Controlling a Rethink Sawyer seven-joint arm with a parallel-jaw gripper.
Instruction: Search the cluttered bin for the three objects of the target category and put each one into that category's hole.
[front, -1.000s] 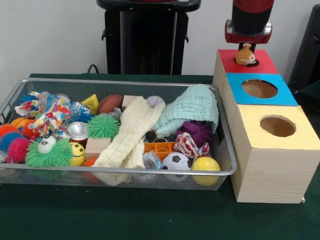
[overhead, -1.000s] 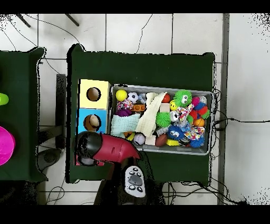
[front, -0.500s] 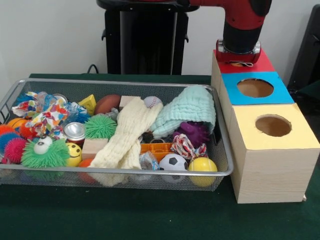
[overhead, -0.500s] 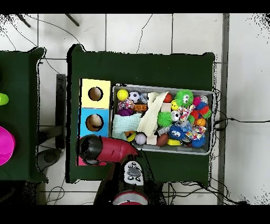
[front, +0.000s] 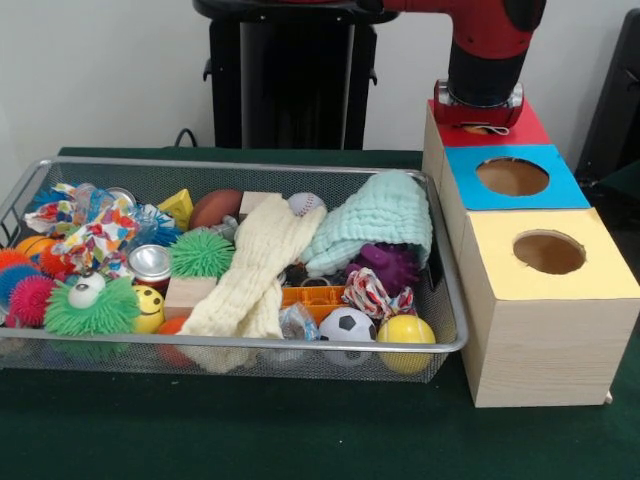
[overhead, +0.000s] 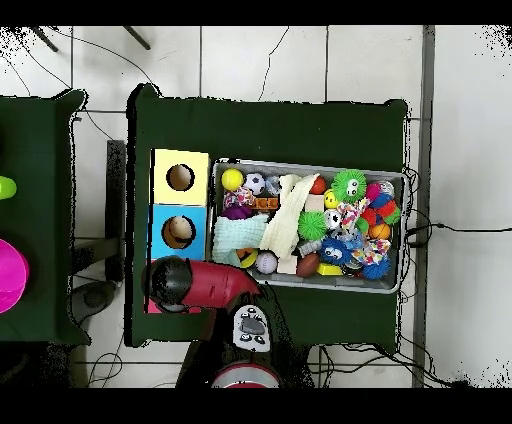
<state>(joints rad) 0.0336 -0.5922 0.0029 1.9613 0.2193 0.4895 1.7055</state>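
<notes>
The silver wire-mesh bin sits left of three wooden boxes and is full of clutter; it also shows in the overhead view. The red-faced box stands farthest back. My arm's wrist is pressed low over that box's face and covers its hole. My gripper is hidden under the wrist, so I cannot see its state or whether it holds anything. In the overhead view the arm covers the red box. No soft toy animal shows clearly in the bin; the duckling does not show there.
The blue-faced box and the yellow-faced box stand in front of the red one, holes uncovered. The bin holds a cream cloth, a mint cloth, spiky balls, a soccer ball and a yellow ball.
A second ago a small tan toy hung under my gripper just above the red box's hole. The arm has come down onto the box and only a bit of the toy still shows.
</notes>
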